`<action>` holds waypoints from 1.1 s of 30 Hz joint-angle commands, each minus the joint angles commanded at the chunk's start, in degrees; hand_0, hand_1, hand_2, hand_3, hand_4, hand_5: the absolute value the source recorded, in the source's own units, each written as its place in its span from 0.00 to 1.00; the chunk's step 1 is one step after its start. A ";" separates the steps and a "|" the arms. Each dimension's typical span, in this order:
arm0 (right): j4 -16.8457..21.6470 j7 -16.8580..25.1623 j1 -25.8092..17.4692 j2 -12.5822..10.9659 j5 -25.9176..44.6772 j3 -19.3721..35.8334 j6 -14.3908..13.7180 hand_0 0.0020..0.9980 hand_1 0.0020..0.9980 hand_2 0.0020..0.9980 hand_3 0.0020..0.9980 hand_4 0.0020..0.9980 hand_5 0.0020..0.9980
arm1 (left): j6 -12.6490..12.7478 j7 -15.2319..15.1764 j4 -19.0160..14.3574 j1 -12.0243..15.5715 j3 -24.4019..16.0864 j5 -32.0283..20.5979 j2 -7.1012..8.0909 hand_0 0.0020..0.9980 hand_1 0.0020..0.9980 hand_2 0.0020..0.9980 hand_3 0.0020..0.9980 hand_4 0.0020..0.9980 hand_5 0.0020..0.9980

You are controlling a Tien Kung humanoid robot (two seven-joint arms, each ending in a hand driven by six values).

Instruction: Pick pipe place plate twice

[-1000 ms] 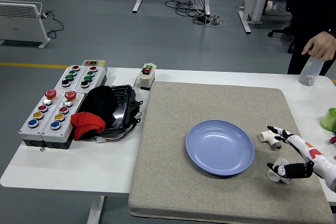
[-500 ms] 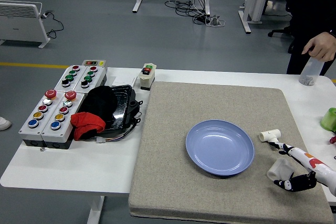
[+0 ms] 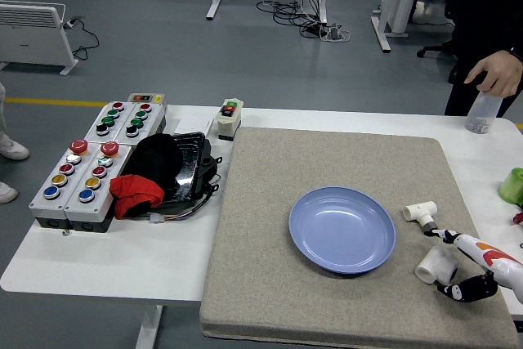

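A blue plate [image 3: 342, 229] lies empty on the grey mat [image 3: 270, 202], right of centre. Two white pipe pieces rest on the mat beside it: a T-shaped fitting [image 3: 420, 213] and a short tube [image 3: 434, 265] nearer the front. My right hand [image 3: 459, 263] comes in from the lower right, just right of the tube, fingers spread and holding nothing. Its white index finger points toward the T fitting while the dark thumb sits below the tube. My left hand does not appear in the head view.
Button boxes [image 3: 82, 173] and a black tray with red and black cloth [image 3: 159, 173] sit at the left. A small switch box [image 3: 230, 117] stands behind the mat. At far right a person's hand [image 3: 497, 71] holds a clear bottle [image 3: 482, 112]; a green object [image 3: 512, 185] lies near the edge.
My right hand has drawn back toward the lower right, away from the pipes. The short tube, earlier under my fingers, now lies free on the mat.
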 joint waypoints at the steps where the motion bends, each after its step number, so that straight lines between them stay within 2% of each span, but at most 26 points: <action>1: -0.34 0.22 0.10 0.02 -0.10 -0.16 -0.20 1.00 0.91 0.96 0.90 0.78 0.23 | 0.00 -0.01 0.00 -0.02 0.04 -0.03 0.01 0.63 0.59 0.52 0.59 0.27 1.00; 10: -1.73 0.28 0.65 0.29 -0.24 -0.32 -0.06 0.99 0.90 0.94 0.87 0.77 0.23 | -0.02 0.09 -0.02 -0.09 -0.06 0.13 -0.01 0.63 0.59 0.52 0.59 0.27 1.00; 11: -2.02 0.21 0.81 0.31 -0.33 -0.29 0.01 0.94 0.85 0.86 0.82 0.73 0.22 | -0.02 0.09 -0.02 -0.10 -0.07 0.14 0.00 0.63 0.59 0.52 0.59 0.27 1.00; 15: -3.03 -0.34 1.27 0.44 -0.51 -0.21 0.55 0.94 0.85 0.86 0.82 0.73 0.22 | -0.03 0.07 -0.03 -0.15 0.00 0.07 0.03 0.63 0.59 0.52 0.59 0.27 1.00; 16: -3.11 -0.37 1.29 0.45 -0.55 -0.22 0.57 0.83 0.79 0.79 0.78 0.67 0.18 | -0.03 0.07 -0.03 -0.16 0.01 0.07 0.04 0.63 0.59 0.52 0.59 0.27 1.00; 21: -3.81 -0.38 1.28 0.43 -0.41 -0.45 -0.09 0.83 0.79 0.79 0.78 0.67 0.18 | -0.03 0.06 -0.03 -0.13 0.01 0.08 0.05 0.63 0.59 0.52 0.59 0.27 1.00; 22: -3.85 -0.42 1.24 0.43 -0.28 -0.48 -0.22 0.66 0.67 0.69 0.74 0.58 0.14 | -0.02 0.08 -0.03 -0.12 -0.03 0.13 0.03 0.63 0.59 0.53 0.59 0.27 1.00; 27: -3.48 -0.58 1.08 0.45 0.38 -0.72 -0.34 0.66 0.67 0.69 0.74 0.58 0.14 | 0.01 0.14 -0.01 -0.06 -0.14 0.29 -0.04 0.63 0.59 0.53 0.59 0.27 1.00; 28: -3.39 -0.60 1.04 0.46 0.49 -0.73 -0.38 0.52 0.59 0.63 0.72 0.51 0.09 | 0.01 0.17 -0.01 -0.04 -0.19 0.37 -0.06 0.63 0.59 0.53 0.59 0.27 1.00; 33: -2.88 -0.63 0.86 0.43 1.27 -0.65 -0.72 0.52 0.59 0.63 0.72 0.51 0.09 | 0.02 0.27 -0.01 0.07 -0.37 0.64 -0.09 0.63 0.59 0.53 0.59 0.27 1.00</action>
